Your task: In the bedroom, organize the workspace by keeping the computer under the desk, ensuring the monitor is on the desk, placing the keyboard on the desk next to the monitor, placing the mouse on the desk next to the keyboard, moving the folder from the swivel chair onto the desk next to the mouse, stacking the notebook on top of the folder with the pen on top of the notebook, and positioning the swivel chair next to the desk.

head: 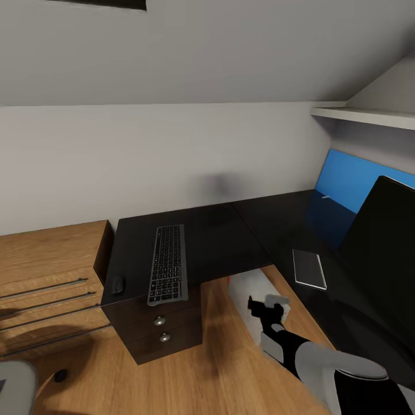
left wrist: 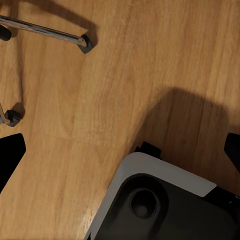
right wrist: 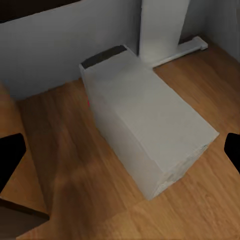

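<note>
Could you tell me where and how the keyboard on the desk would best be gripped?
Probably at its near short end: the keyboard lies flat with that end sticking out past the desk edge above the drawers. Coming from the front, one finger can pass under and one over. Elsewhere it lies flush, giving no purchase.

black desk (head: 219, 242) (blue panel), grey computer (right wrist: 150, 130)

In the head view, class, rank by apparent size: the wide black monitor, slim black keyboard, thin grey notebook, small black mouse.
1. Wide black monitor, though it is nearest and cropped
2. Slim black keyboard
3. Thin grey notebook
4. Small black mouse
</note>
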